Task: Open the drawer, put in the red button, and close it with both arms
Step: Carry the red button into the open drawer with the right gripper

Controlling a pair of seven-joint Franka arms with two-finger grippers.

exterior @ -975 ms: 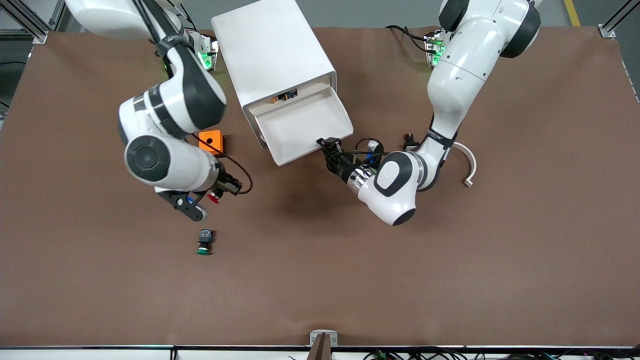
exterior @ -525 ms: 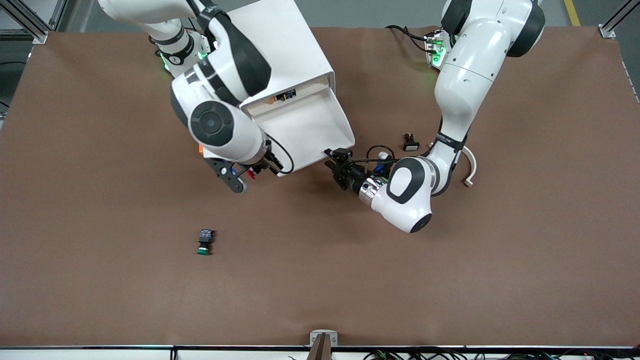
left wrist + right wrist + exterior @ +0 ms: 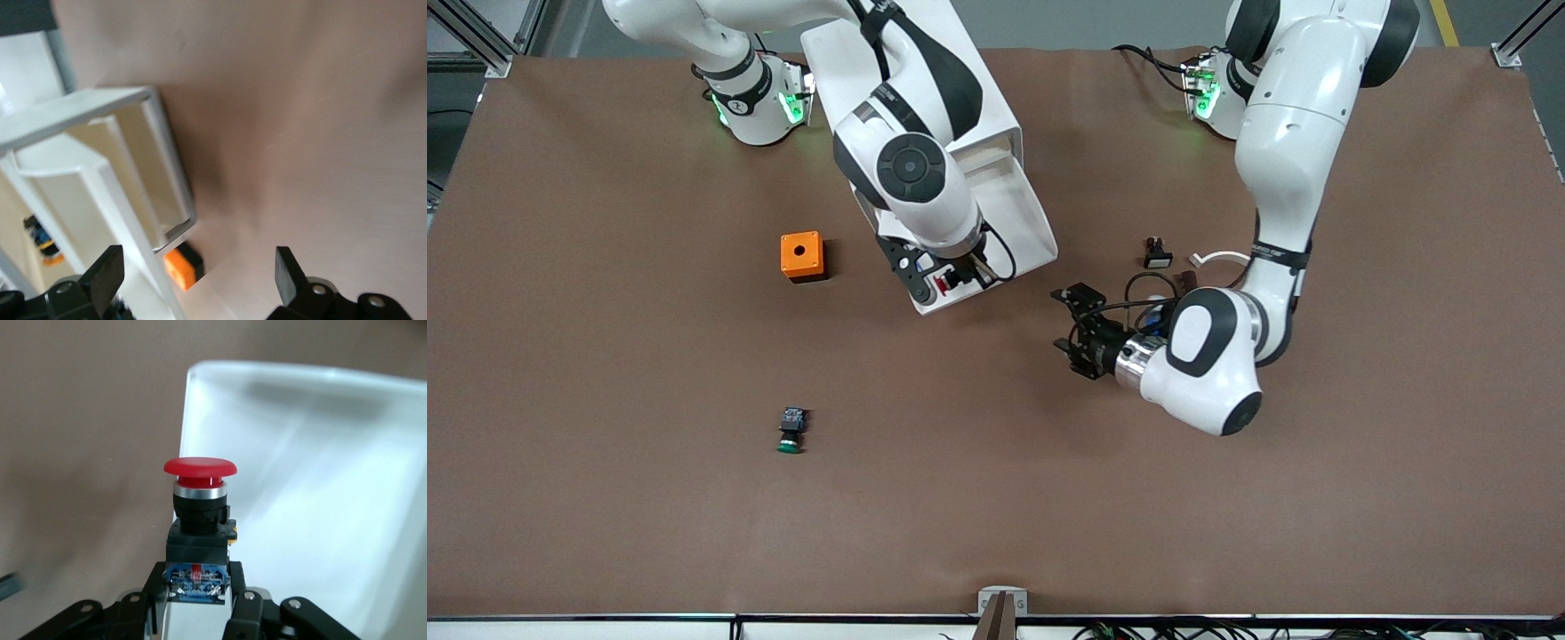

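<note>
The red button [image 3: 200, 495] is being shown plainly only by the right wrist view: its black body is being gripped between the fingers [image 3: 243, 603] of the right end effector [image 3: 197, 603], red cap outward, over the front rim of the open drawer [image 3: 320, 487]. In the front view that button [image 3: 941, 286] is being reduced to a red speck under the right end effector [image 3: 951, 281], most of it being masked by the wrist, and much of the drawer [image 3: 1032, 231] and the white cabinet [image 3: 996, 116] is being covered by the right arm, which is being reached across the cabinet from the base edge of the worktop [image 3: 605, 356].

The left end effector [image 3: 1074, 331] is being held spread wide, grasping nothing, over bare worktop beside the drawer's front corner; its two fingers [image 3: 288, 270] are being seen well apart in the left wrist view, with the drawer [image 3: 127, 193] blurred and cut off. An orange cube [image 3: 801, 256] and a green button [image 3: 790, 430] are being left lying toward the right arm's end.
</note>
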